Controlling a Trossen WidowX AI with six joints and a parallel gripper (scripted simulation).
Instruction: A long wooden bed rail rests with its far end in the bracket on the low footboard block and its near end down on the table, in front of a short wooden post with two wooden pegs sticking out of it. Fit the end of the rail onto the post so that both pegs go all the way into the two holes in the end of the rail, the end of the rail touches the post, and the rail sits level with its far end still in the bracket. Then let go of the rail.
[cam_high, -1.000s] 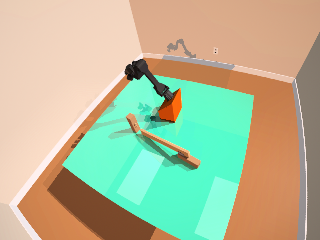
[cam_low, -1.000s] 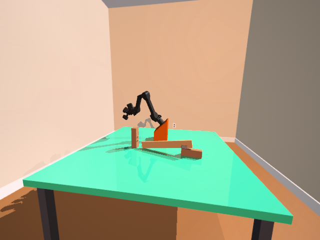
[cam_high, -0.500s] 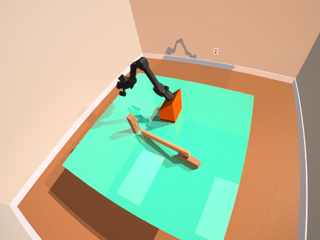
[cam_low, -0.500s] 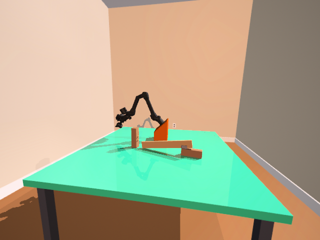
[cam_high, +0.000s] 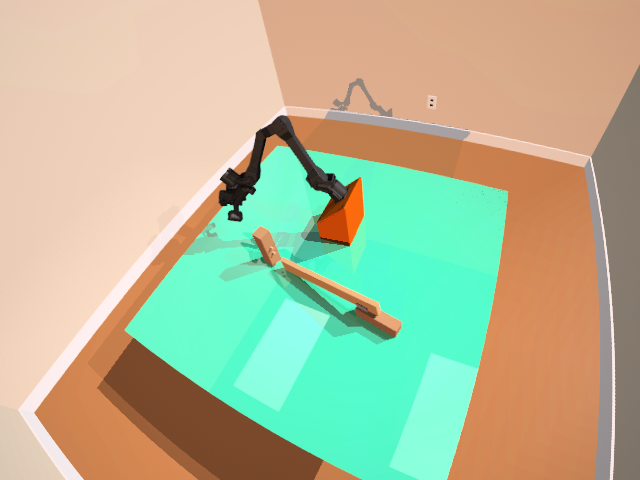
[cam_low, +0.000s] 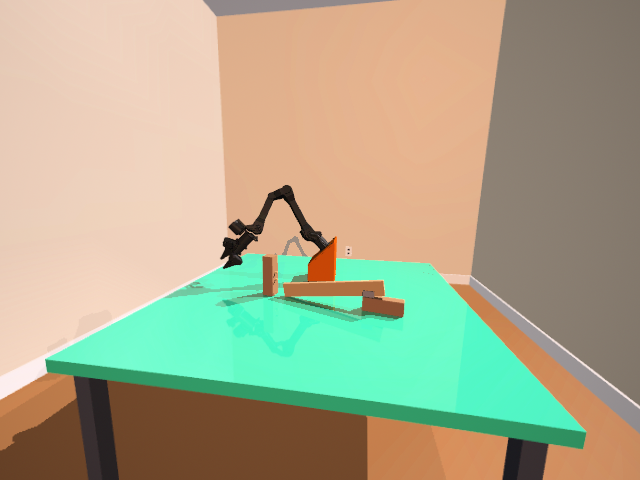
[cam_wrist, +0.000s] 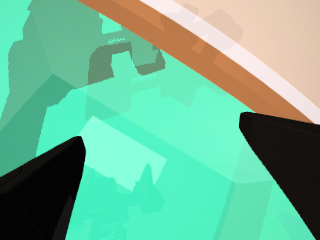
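Hanging in the air with released, empty pincer (cam_high: 227, 209) (cam_low: 224, 262) (cam_wrist: 163, 131), left of the upright post (cam_high: 263, 243) (cam_low: 268, 275) and the sloping rail (cam_high: 330, 282) (cam_low: 333, 288).

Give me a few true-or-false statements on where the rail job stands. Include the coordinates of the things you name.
1. The claw (cam_high: 226, 207) (cam_low: 227, 258) (cam_wrist: 163, 131) is shut on the rail (cam_high: 330, 282) (cam_low: 330, 288). False: it is open, away from the rail.
2. The post (cam_high: 264, 242) (cam_low: 268, 274) stands upright. True.
3. The pegs (cam_high: 271, 251) (cam_low: 275, 277) are fully inside the rail. False: they show on the post, outside it.
4. The rail's far end is at the block (cam_high: 385, 324) (cam_low: 383, 306). True.
5. The rail sits level. False: its end near the post is lower.
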